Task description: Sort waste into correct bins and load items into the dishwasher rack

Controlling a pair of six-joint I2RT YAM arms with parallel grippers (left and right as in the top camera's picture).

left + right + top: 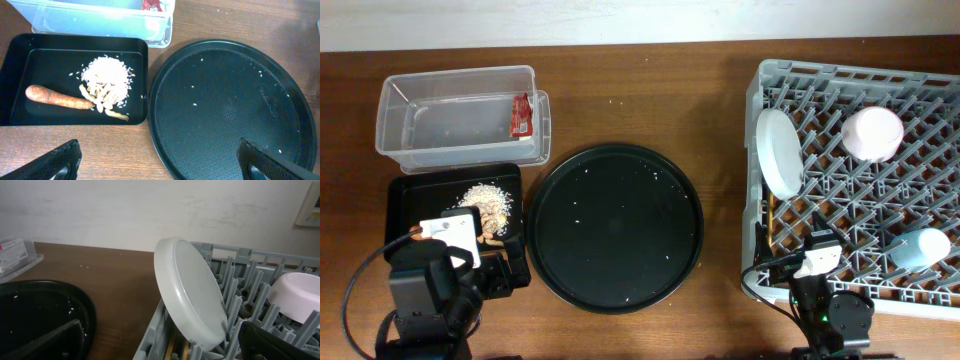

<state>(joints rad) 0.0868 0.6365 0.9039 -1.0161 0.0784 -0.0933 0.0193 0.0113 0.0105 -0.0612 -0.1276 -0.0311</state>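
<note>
The left fingers (55, 162) are spread wide with nothing between them, hanging over the flat black tray (10, 65), beside the round black tray (225, 105). In the flat tray the carrot (57, 97) lies along the near left side. The pile of food scraps (106, 80) sits beside it, with a few pale strips trailing from the pile toward the near wall. Behind that tray stands the clear tub (450, 125), and the red wrapper (521, 115) lies at its right end. Scattered pale crumbs dot the round tray. The right fingers (280, 342) are likewise wide apart and grip nothing, at the near left corner of the dishwasher rack (850, 72). The plate (187, 295) stands on edge, leaning between pegs along the rack's left side. The chopsticks (176, 347) show low in the lattice beneath it. The bowl (872, 133) rests toward the far side, and the cup (920, 248) lies nearer the right edge
</note>
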